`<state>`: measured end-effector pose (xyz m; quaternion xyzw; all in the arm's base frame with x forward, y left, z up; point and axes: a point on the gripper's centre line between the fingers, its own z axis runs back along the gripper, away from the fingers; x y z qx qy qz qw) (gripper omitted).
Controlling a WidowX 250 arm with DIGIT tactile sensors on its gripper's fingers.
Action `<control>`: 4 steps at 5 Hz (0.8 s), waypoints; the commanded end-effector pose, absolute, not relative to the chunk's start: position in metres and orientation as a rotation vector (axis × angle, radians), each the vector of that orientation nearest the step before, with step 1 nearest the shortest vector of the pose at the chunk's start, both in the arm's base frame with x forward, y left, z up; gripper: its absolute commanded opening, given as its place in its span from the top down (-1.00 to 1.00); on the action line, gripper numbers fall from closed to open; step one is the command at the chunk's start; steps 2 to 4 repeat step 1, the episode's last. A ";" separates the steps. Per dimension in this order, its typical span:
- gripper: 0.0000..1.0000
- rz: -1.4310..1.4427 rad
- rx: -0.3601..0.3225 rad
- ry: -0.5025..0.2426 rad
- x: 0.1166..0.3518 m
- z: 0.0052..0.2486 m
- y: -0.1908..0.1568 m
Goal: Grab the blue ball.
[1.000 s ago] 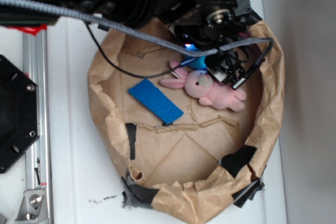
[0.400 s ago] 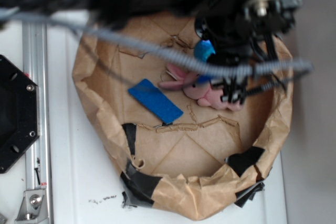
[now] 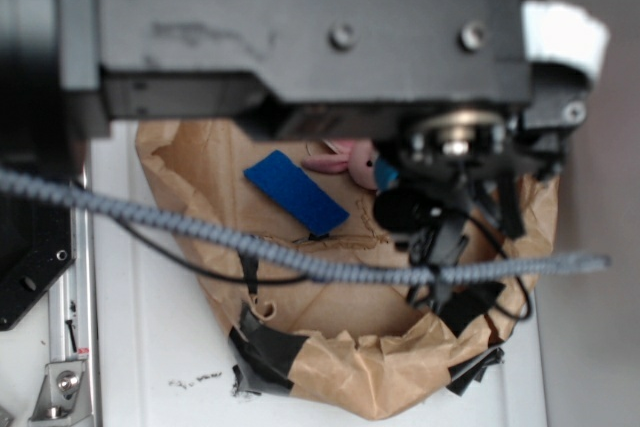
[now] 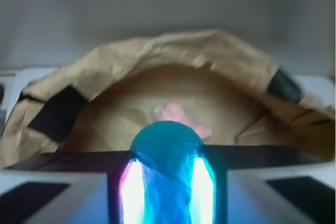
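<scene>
The blue ball (image 4: 166, 142) is teal and knobbly, and it sits squeezed between the two lit fingers of my gripper (image 4: 166, 157), its top bulging above them. In the exterior view only a small blue edge of the ball (image 3: 387, 176) shows under the black arm, where my gripper (image 3: 392, 187) is mostly hidden by its own housing. The ball hangs above the floor of the brown paper bowl (image 4: 173, 43). The pink plush bunny (image 4: 178, 116) lies below and beyond it.
The crumpled paper bowl (image 3: 380, 382) has black tape patches on its rim. A flat bright-blue pad (image 3: 296, 192) lies on its floor left of the bunny (image 3: 345, 160). A grey braided cable (image 3: 200, 232) crosses the bowl. A metal rail (image 3: 65, 347) runs along the left.
The arm has risen toward the camera with the ball in its fingers and now fills the top of the exterior view. The ball has come away from the bunny.
</scene>
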<state>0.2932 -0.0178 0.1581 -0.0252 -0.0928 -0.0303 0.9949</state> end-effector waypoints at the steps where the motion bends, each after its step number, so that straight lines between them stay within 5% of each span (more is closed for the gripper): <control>1: 1.00 0.016 -0.051 -0.168 0.274 0.163 -0.012; 4: 1.00 0.016 -0.051 -0.168 0.274 0.163 -0.012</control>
